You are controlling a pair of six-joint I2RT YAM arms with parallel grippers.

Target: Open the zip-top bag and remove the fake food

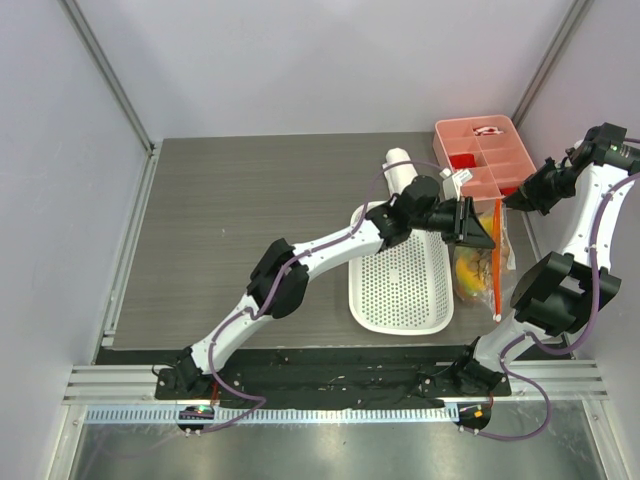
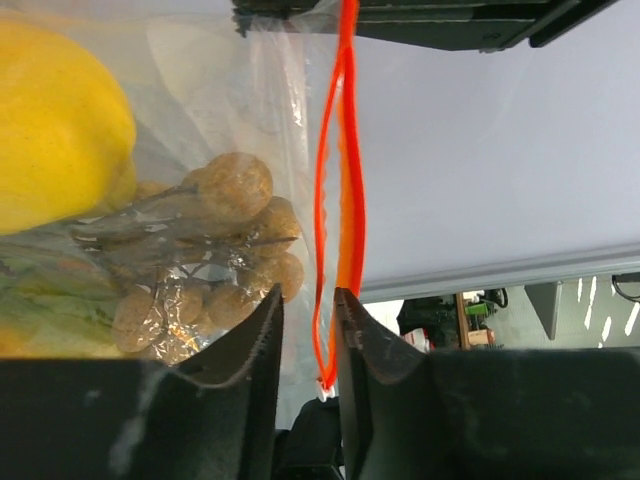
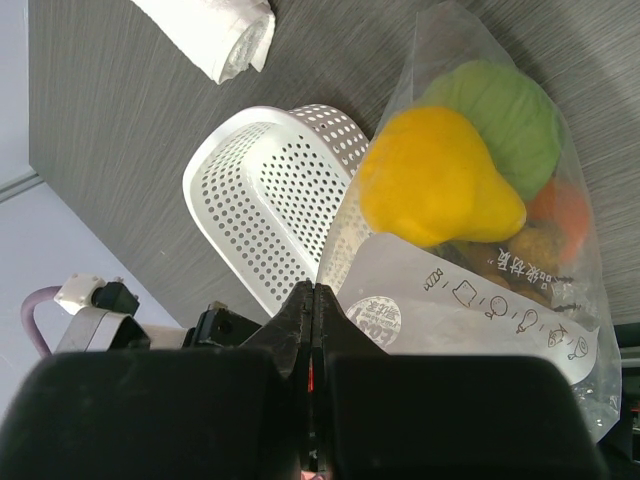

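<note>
The zip-top bag (image 1: 480, 265) hangs clear and crinkly beside the basket, its orange-red zip strip (image 2: 345, 180) running vertically. Inside it is the fake food: a yellow fruit (image 3: 435, 180), a green fruit (image 3: 500, 110), an orange one (image 3: 560, 210) and brown grapes (image 2: 235, 190). My right gripper (image 3: 314, 288) is shut on the bag's top edge at the strip and holds it up (image 1: 508, 203). My left gripper (image 2: 305, 292) is at the bag's mouth (image 1: 487, 232). Its jaws stand a little apart, with the strip's lower end and a film of plastic between them.
A white perforated basket (image 1: 400, 280) lies just left of the bag, under the left arm. A pink compartment tray (image 1: 485, 150) stands at the back right. A white roll (image 1: 405, 170) lies behind the basket. The right wall is close to the right arm.
</note>
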